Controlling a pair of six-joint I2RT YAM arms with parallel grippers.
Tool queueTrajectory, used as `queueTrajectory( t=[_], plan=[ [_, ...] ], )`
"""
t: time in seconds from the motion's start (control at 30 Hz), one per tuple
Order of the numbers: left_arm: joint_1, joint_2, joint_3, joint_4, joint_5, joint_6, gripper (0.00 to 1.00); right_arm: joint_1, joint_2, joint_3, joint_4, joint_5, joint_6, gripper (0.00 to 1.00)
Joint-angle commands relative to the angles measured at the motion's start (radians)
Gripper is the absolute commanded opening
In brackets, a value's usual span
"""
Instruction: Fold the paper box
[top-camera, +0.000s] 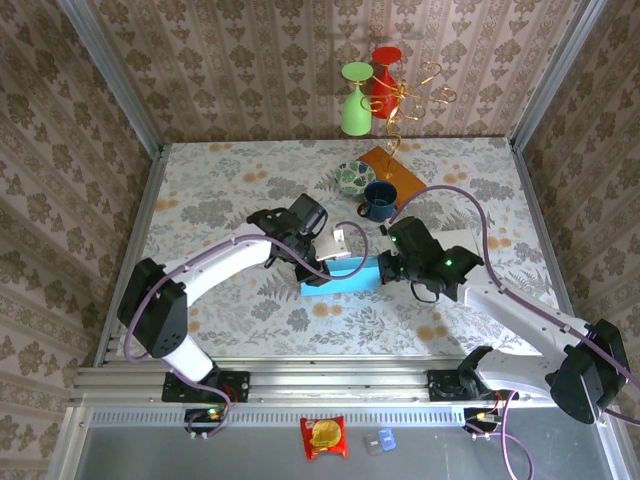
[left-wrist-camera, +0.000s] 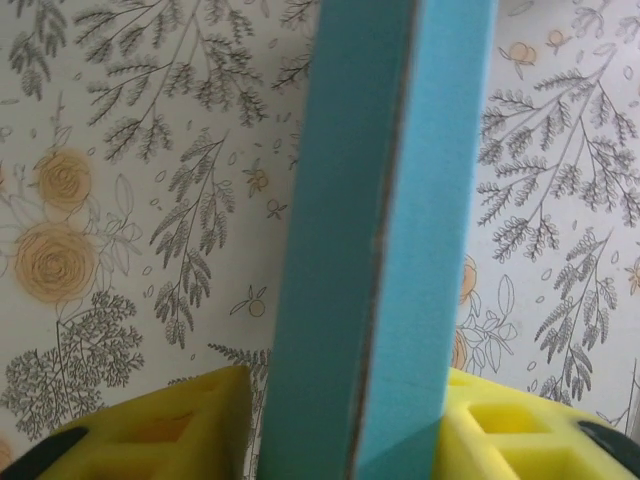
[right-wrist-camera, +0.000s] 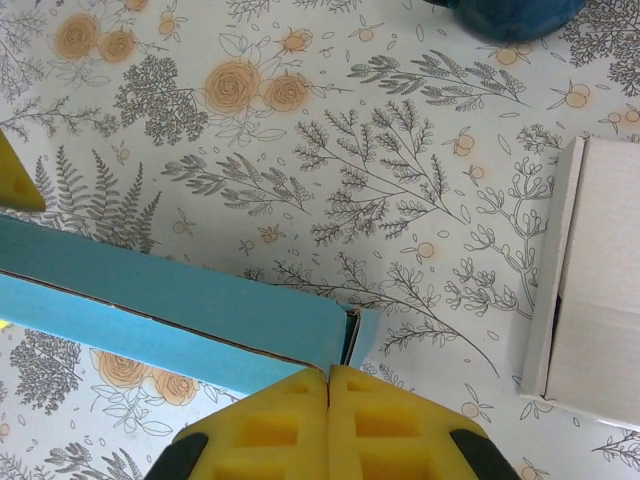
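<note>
The left gripper (left-wrist-camera: 345, 425) has its jaws pinching the blue paper box (left-wrist-camera: 390, 200), one yellow pad on each side. The right gripper (right-wrist-camera: 328, 410) has its jaws pressed together, touching the box's end corner. The box is held above the floral counter (top-camera: 250, 310) between the arms — a white carton (right-wrist-camera: 600, 290) nearby, a blue mug (top-camera: 378, 200) beyond.

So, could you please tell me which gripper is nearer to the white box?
Right. The right gripper sits at the blue paper box's end, with the white box off to its right; the left gripper straddles that box farther away.
</note>
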Motion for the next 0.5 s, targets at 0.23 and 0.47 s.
queueTrajectory(
  t=[0.23, 0.47],
  plan=[
    [0.008, -0.131, -0.078, 0.089, 0.028, -0.14, 0.53, 0.046, 0.015, -0.014, -0.037, 0.095, 0.053, 0.0],
    [0.024, -0.244, -0.096, 0.138, 0.008, -0.267, 0.53, 0.054, 0.038, 0.03, -0.069, 0.104, 0.07, 0.0]
  ],
)
